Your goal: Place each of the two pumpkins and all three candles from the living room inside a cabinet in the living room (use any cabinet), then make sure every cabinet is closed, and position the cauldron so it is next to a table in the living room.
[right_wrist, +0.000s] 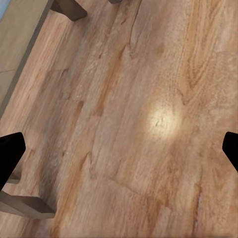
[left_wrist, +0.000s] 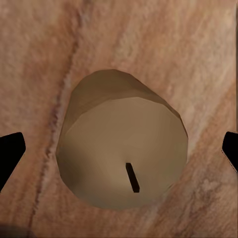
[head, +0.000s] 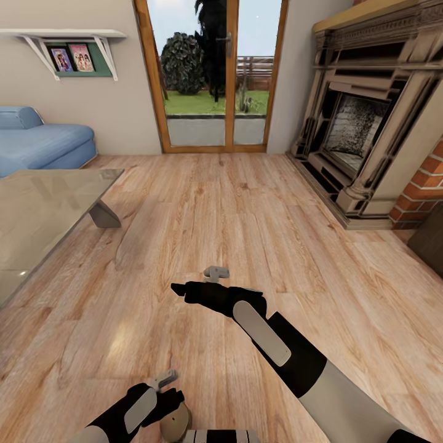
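1. A wood plank floor (head: 234,203) covers the room.
2. A blue sofa (head: 37,141) stands at the far left, against the wall.
3. A white wall shelf (head: 67,35) above it holds two pictures (head: 72,59).
4. Glass doors with wooden frames (head: 212,74) show a lawn and dark shrubs outside.
5. An ornate stone fireplace (head: 363,117) fills the right side, with red brick (head: 424,184) beside it.

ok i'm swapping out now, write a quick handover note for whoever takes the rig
Left tool: open, fingers either side of a candle, apparently not yet gripping; the candle also shows at the head view's bottom edge.
Right tool: open, holding nothing, held out over the wood floor.
Coffee table is ahead on the left. No pumpkins, cauldron or cabinet visible from here.
Done: nothing these views confirm.
Left: stow candles and pumpkins, close cabinets, place the cauldron by the table.
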### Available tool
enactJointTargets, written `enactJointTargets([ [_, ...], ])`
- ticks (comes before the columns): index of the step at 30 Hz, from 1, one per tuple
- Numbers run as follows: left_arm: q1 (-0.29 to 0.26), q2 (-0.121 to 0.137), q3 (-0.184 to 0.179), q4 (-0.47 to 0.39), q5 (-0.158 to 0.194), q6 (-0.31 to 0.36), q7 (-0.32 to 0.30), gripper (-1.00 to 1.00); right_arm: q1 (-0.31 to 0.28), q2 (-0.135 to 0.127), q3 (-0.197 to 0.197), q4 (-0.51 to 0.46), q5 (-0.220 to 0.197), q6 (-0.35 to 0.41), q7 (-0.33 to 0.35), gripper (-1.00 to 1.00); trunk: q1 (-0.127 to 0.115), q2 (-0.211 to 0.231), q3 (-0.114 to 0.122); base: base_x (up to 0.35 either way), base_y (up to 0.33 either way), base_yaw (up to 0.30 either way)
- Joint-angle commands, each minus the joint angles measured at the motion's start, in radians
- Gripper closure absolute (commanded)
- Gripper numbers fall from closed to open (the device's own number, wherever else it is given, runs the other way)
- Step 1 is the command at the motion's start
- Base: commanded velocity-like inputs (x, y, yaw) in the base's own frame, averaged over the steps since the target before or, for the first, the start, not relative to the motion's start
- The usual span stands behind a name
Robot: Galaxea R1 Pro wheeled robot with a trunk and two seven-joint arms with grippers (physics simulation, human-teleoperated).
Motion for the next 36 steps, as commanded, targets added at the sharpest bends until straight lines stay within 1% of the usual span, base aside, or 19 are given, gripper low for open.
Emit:
enactJointTargets([
  [1, 0.0, 0.001, -0.009, -0.003, 0.01, -0.003, 0.008, -1.0, -0.001, 0.0, 0.001, -0.001, -0.01, 0.001, -0.01, -1.0, 0.0, 0.0, -0.001, 0.0, 0.0, 0.0],
  [4, 0.0, 0.0, -0.034, -0.002, 0.011, -0.01, 0.008, -1.0, -0.001, 0.0, 0.001, -0.001, -0.01, 0.001, -0.01, -1.0, 0.0, 0.0, -0.001, 0.0, 0.0, 0.0],
  [6, 0.0, 0.0, -0.056, -0.002, 0.011, -0.014, 0.008, -1.0, -0.001, 0.0, 0.001, -0.001, -0.01, 0.001, -0.01, -1.0, 0.0, 0.0, -0.001, 0.0, 0.0, 0.0],
  [9, 0.0, -0.001, -0.065, -0.002, 0.011, -0.015, 0.008, -1.0, -0.001, 0.0, 0.001, -0.001, -0.01, 0.001, -0.01, -1.0, 0.0, 0.0, -0.001, 0.0, 0.0, 0.0],
  [28, 0.0, -0.003, -0.069, -0.002, 0.01, -0.015, 0.008, -1.0, -0.001, 0.0, 0.001, 0.0, -0.01, 0.001, -0.01, -1.0, 0.0, 0.0, -0.001, 0.0, -0.015, 0.0],
  [36, 0.0, -0.003, -0.069, -0.002, 0.009, -0.015, 0.007, -1.0, -0.001, 0.0, 0.001, 0.0, -0.01, 0.001, -0.01, -1.0, 0.0, 0.0, -0.001, -0.058, -0.001, 0.0],
])
